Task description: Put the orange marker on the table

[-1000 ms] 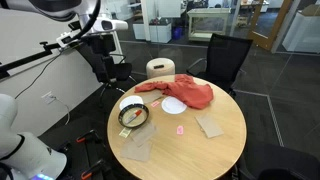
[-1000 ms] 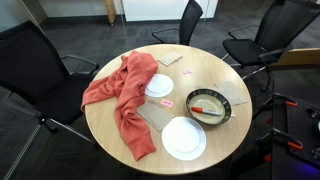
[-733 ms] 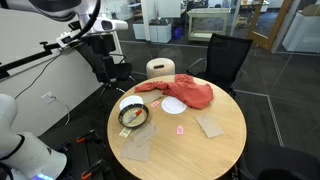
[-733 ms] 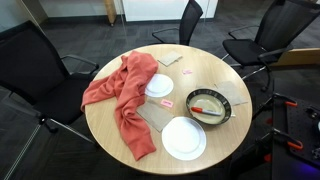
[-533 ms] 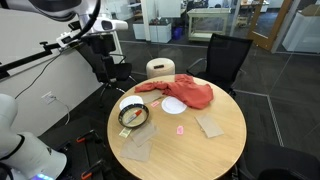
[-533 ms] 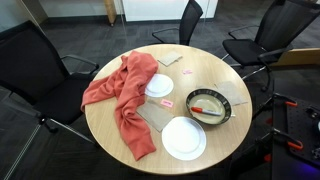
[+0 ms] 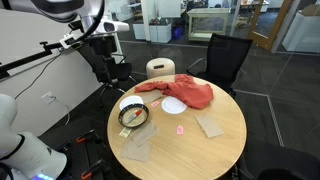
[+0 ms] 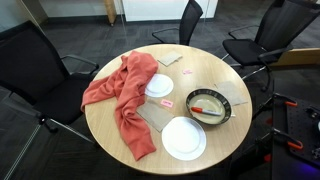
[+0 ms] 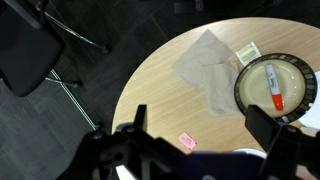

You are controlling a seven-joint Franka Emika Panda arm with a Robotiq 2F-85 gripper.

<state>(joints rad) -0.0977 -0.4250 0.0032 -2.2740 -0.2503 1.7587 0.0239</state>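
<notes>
Hovering high over the table (image 9: 160, 100), gripper (image 9: 200, 128) spread wide, holding nothing. Orange marker (image 9: 272, 88) lying inside dark-rimmed bowl (image 9: 240, 96). Needing descent centred over marker, straddling its barrel crosswise, clearing rim.

An office meeting area: a round tan worktop (image 8: 110, 125) with 3 black swivel office chairs (image 8: 30, 65) at 10, 12 and 2 o'clock, dark grey carpet (image 8: 50, 160) underfoot, and glass partitions (image 7: 215, 20) beyond in an exterior view.
</notes>
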